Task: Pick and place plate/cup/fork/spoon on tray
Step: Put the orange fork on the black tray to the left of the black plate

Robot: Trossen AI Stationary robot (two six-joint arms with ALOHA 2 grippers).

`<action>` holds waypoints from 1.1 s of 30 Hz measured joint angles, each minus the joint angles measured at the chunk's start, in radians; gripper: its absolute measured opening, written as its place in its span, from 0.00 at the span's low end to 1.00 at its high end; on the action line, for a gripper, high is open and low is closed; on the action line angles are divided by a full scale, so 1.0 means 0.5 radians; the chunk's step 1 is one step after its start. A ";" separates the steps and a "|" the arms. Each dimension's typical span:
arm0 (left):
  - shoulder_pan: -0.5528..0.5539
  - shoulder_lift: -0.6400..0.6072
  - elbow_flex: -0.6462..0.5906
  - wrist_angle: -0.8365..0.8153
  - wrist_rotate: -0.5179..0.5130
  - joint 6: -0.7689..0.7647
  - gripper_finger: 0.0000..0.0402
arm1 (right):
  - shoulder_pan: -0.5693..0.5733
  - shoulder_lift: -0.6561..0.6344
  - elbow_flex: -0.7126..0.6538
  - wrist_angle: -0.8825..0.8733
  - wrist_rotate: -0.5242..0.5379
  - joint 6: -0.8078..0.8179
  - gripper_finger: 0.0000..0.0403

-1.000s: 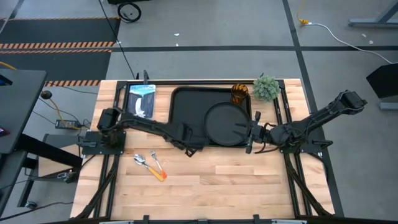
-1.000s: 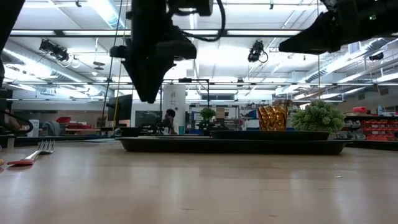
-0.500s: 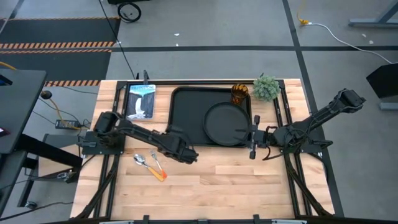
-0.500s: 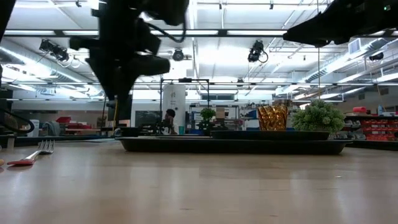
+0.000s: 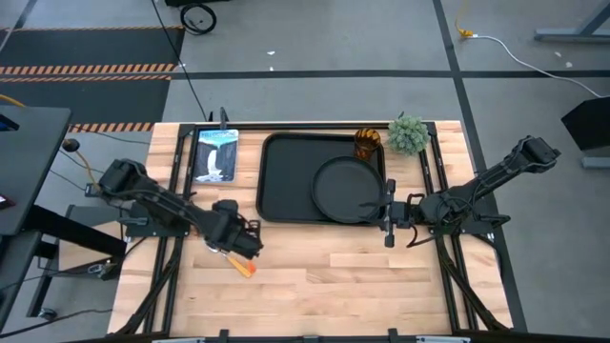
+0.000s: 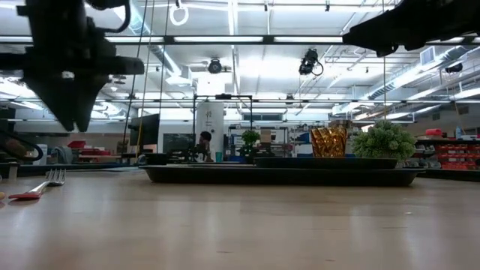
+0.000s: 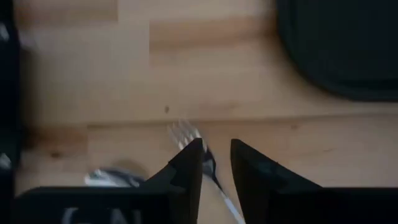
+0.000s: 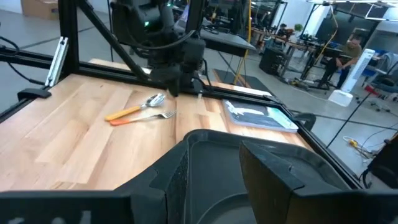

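Observation:
The fork [image 7: 186, 134] and the spoon [image 7: 115, 178], both with orange handles [image 5: 246, 269], lie flat on the wooden table at its near left. My left gripper [image 5: 243, 238] hovers above them, fingers a little apart with the fork's neck showing between them [image 7: 216, 155]; it stands clear above the table in the low view [image 6: 71, 124]. The round black plate [image 5: 348, 189] lies in the black tray [image 5: 281, 181]. The amber cup [image 5: 368, 143] stands at the tray's far right corner. My right gripper [image 5: 386, 214] is open and empty over the tray's near right corner.
A small green plant [image 5: 408, 133] stands just right of the cup. A blue and white booklet [image 5: 216, 152] lies left of the tray. The near half of the table [image 5: 362, 286] is bare wood.
My left gripper has swung from the tray's near edge toward the table's left edge and a little toward its near edge, and now stands over the fork and spoon. The fork, spoon, plate and cup have stayed put.

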 joint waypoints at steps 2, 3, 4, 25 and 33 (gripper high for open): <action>-0.020 0.003 -0.046 0.059 0.067 -0.067 0.27 | 0.001 0.000 0.000 -0.001 -0.001 -0.003 0.37; -0.023 0.011 -0.064 0.103 0.105 -0.079 0.30 | 0.000 0.000 0.000 0.000 -0.001 -0.003 0.37; -0.023 0.018 -0.084 0.156 0.141 -0.099 0.33 | 0.000 0.000 0.000 -0.001 -0.001 -0.005 0.37; -0.013 0.022 -0.441 0.835 0.520 -0.216 0.34 | 0.001 0.001 0.000 -0.013 -0.064 -0.014 0.37; -0.004 0.022 -0.442 0.833 0.551 -0.081 0.26 | 0.001 0.001 0.000 -0.013 -0.068 -0.013 0.37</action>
